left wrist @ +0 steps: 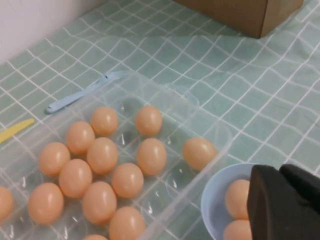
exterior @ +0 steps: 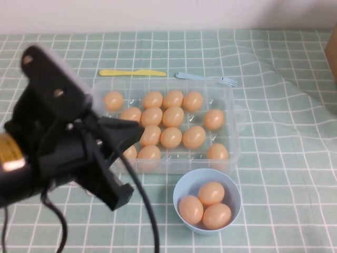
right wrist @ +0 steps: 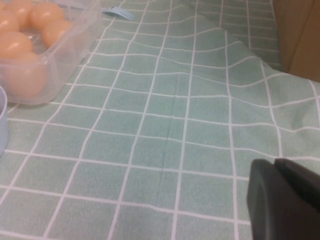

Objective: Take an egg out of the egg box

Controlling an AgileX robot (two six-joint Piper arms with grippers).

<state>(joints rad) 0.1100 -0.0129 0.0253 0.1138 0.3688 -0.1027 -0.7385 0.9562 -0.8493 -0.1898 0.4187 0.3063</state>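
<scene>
- The left arm (exterior: pixel 47 137) fills the near left of the high view: a bulky matte-black housing with angular, faceted panels.
- Behind the fingers, a tall black plate carries two round fastener heads, one pale and one brass-toned.
- Further back, at the arm's rear, sits a yellow-orange label strip with dark print, beside a pale band.
- The left gripper (exterior: pixel 118 166) has two flat black fingers (exterior: pixel 124 132) with tapered tips.
- A thick black cable (exterior: pixel 145 211) runs from below the fingers and loops away; a second loops behind it.
- The left wrist view shows a rounded black finger edge (left wrist: pixel 280 205).
- The right gripper (right wrist: pixel 282 200) shows likewise as a glossy, rounded black block.
</scene>
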